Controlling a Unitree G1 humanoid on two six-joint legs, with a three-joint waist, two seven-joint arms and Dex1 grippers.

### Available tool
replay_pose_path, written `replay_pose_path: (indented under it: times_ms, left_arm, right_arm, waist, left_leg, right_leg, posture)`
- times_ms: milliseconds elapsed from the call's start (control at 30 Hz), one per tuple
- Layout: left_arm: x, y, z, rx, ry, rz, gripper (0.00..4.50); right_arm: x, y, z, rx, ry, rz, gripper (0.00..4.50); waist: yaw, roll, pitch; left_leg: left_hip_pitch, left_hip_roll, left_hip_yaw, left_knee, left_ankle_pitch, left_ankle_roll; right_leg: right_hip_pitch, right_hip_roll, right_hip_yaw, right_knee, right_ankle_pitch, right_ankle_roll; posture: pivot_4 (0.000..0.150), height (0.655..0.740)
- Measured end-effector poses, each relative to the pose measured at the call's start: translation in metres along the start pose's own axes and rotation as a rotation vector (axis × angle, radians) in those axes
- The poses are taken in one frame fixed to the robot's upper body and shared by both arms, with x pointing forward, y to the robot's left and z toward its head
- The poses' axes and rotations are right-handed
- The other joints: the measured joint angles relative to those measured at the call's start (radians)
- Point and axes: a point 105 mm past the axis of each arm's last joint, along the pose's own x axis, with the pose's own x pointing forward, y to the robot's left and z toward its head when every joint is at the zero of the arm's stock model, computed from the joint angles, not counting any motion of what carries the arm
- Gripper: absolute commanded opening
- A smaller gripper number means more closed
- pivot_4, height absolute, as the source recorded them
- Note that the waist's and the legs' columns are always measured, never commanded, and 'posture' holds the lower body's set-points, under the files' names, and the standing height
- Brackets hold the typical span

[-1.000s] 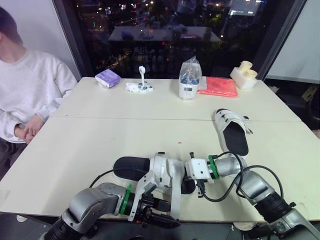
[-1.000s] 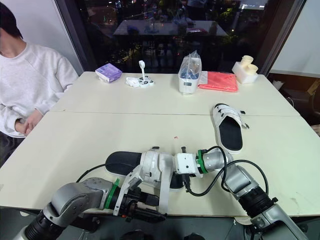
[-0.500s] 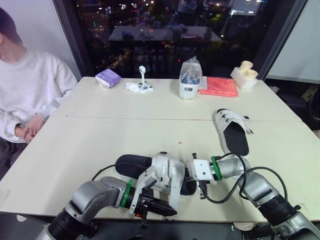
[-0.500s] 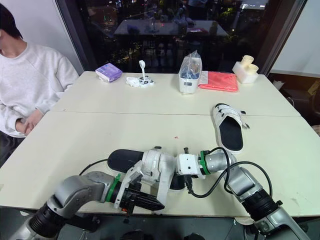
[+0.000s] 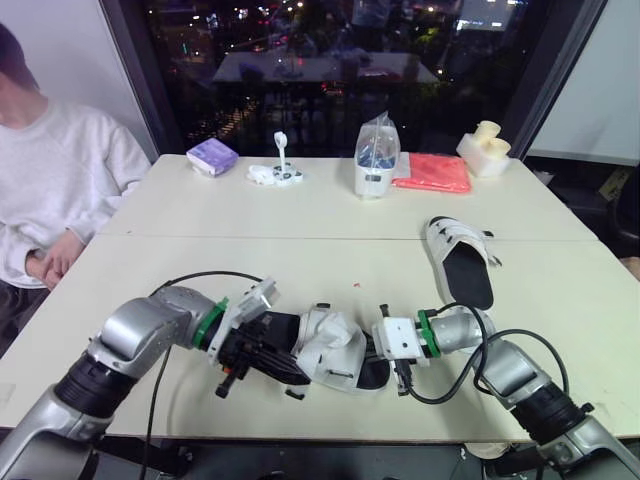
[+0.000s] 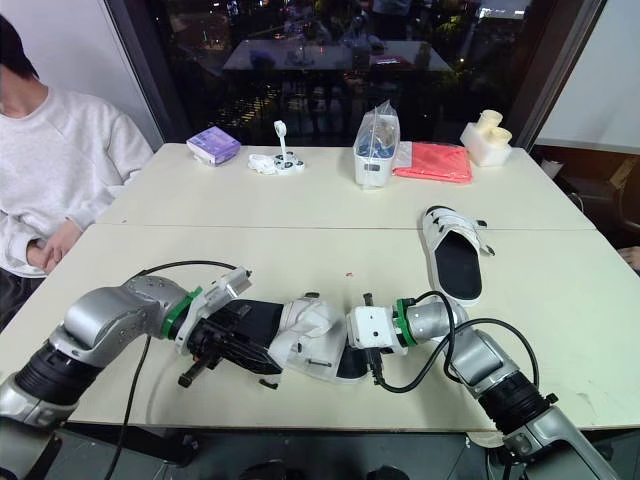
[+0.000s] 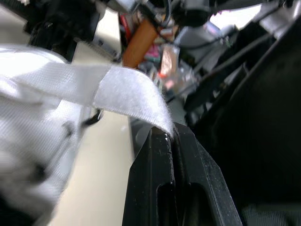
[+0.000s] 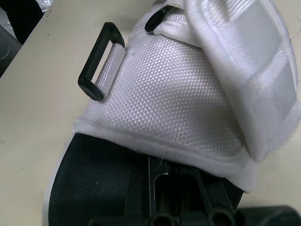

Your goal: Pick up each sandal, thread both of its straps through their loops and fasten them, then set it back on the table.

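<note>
**Item under work.** The black-soled sandal with white woven straps [image 5: 332, 346] lies at the near edge of the pale cream table [image 5: 180, 270], between the two grippers.

- The left gripper [image 7: 171, 136] is closed on the free end of a white fabric strap [image 7: 117, 87], which curves from the fingertips back to the upper.
- The right gripper [image 8: 150, 170] is clamped at the sandal's toe end. Its tips run under the hem of the white upper, so the part it bites is hidden.
- A black rectangular loop [image 8: 96, 61] stands empty at the side of the upper. A second dark loop above it is partly covered by the folded strap.
- The left arm's wrist covers the heel end of the sole.

**Second item.** A matching black and white sandal [image 5: 463, 262] lies flat further back on the right, its near end close to the right arm. Whether its straps are fastened cannot be made out.

**Surface.** Two tables are butted together with a seam across. A small red speck [image 5: 358, 285] lies near the middle. Along the far side stand:

- a purple packet [image 5: 212, 156];
- a small white object [image 5: 278, 172], too small to identify;
- a clear bag in a white tub [image 5: 376, 160];
- a coral-red cloth [image 5: 436, 172];
- a cream foam piece [image 5: 484, 146].

**Room.** A dark window [image 5: 330, 60] shows night lights and reflections. A person in a white sweatshirt [image 5: 60, 180] sits at the left, cut off by the frame.
</note>
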Motion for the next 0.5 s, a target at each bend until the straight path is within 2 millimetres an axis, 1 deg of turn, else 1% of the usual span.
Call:
replay_pose_path:
  times_ms: [133,200,300,367,433,500]
  left_arm:
    - [-0.013,0.016,0.009,0.060,0.022,0.027,0.06]
    - [-0.015,0.020,0.009,0.108,0.075,0.029,0.06]
    - [-0.016,0.029,0.011,0.116,0.075,0.031,0.06]
    - [-0.013,0.035,0.020,0.119,0.051,0.028,0.06]
    - [-0.006,0.039,0.034,0.111,-0.003,0.008,0.06]
    - [0.004,0.040,0.041,0.089,-0.040,-0.024,0.06]
  right_arm:
    - [0.000,0.000,0.000,-0.002,-0.001,-0.001,0.00]
    - [0.000,0.000,0.000,-0.005,-0.001,0.001,0.00]
    - [0.000,-0.002,-0.001,-0.005,0.003,0.000,0.00]
    - [0.000,-0.002,-0.001,-0.005,0.005,0.000,0.00]
    - [0.000,-0.002,-0.001,-0.009,0.003,0.000,0.00]
    - [0.001,-0.002,0.000,-0.015,-0.001,0.001,0.00]
  waist:
    - [0.000,0.000,0.000]
    - [0.000,0.000,0.000]
    - [0.002,-0.001,0.000]
    - [0.003,-0.001,0.000]
    - [0.002,-0.001,0.000]
    - [0.001,-0.001,0.000]
  left_leg:
    - [0.000,0.000,0.000,0.000,0.000,0.000]
    - [0.000,0.000,0.000,0.000,0.000,0.000]
    - [0.000,0.000,0.000,0.000,0.000,0.000]
    - [0.000,0.000,0.000,0.001,0.000,0.001]
    - [0.000,0.000,0.000,0.001,0.000,0.001]
    - [-0.001,0.000,0.000,0.001,0.000,0.001]
  right_leg:
    - [0.000,0.000,0.000,0.000,0.000,0.000]
    - [-0.001,0.000,0.000,0.000,0.000,0.000]
    - [0.000,0.000,0.000,0.001,0.000,0.000]
    - [0.000,0.000,0.000,0.001,0.000,0.000]
    - [0.000,0.000,0.000,0.001,0.000,0.000]
    - [-0.001,0.000,0.000,0.002,0.000,0.000]
  posture:
    - [0.150,0.7400]
    - [0.150,0.7400]
    - [0.150,0.7400]
    - [0.150,0.7400]
    - [0.150,0.7400]
    - [0.150,0.7400]
